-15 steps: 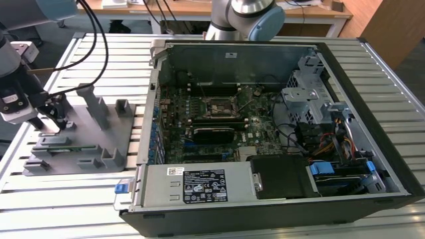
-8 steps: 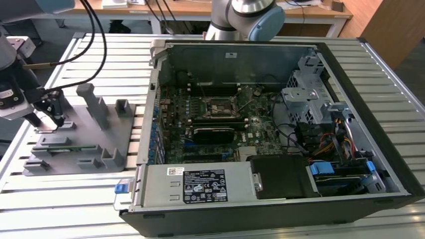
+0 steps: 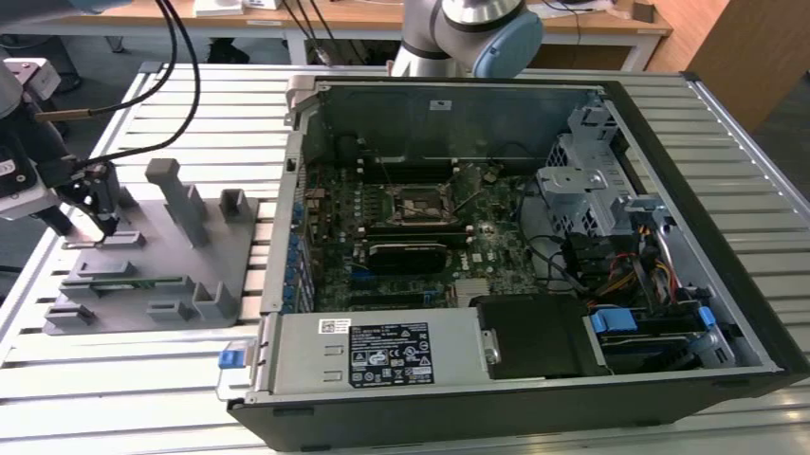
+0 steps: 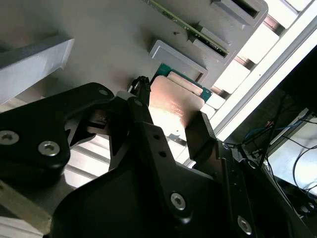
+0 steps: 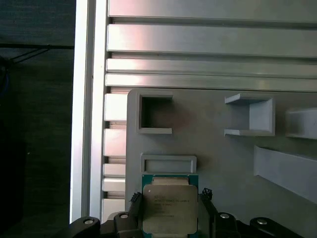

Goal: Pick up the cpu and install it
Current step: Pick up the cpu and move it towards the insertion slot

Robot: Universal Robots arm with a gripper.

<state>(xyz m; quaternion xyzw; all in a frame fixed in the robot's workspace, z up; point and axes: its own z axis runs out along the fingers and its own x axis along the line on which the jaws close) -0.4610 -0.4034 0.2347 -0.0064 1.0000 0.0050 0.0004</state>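
One slatted aluminium table (image 3: 127, 398) carries an open computer case (image 3: 506, 417) and, at the exterior view's left, a grey fixture plate (image 3: 139, 284) with upright posts. A wooden desk (image 3: 379, 19) stands behind. In the first wrist view the picture's border cuts off one edge of the cpu (image 5: 170, 208). The cpu is over the plate beside a low bracket (image 5: 168, 163). The gripper (image 5: 170, 197) straddles it on two opposite sides. Whether the gripper clamps the cpu or merely brackets it cannot be told.

Print on cpu (image 5: 170, 208) unreadable
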